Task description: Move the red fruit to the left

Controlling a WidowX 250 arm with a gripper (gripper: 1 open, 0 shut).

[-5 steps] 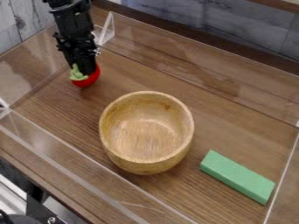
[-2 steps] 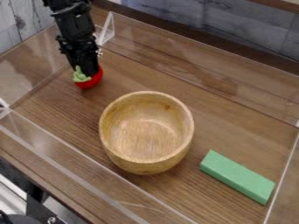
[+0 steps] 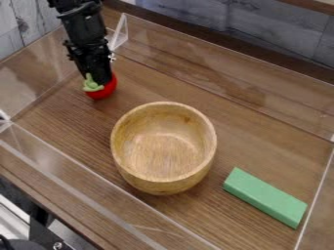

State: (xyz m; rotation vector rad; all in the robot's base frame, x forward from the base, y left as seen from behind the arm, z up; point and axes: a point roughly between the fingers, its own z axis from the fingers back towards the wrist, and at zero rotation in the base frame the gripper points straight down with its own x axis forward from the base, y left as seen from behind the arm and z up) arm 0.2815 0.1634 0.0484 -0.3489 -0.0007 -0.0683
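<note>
Jaws (image 3: 96,79) clamped on red toy strawberry w/ green cap (image 3: 100,92), prob. near desk (image 3: 46,107); lower gently, release, lift straight.

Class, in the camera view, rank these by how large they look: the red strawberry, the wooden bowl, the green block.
Largest to smallest:
1. Wooden bowl
2. Green block
3. Red strawberry, partly hidden by the gripper

Likely lab or test bench: black robot arm (image 3: 81,21) over wooden tabletop (image 3: 248,78), cables alongside.
</note>
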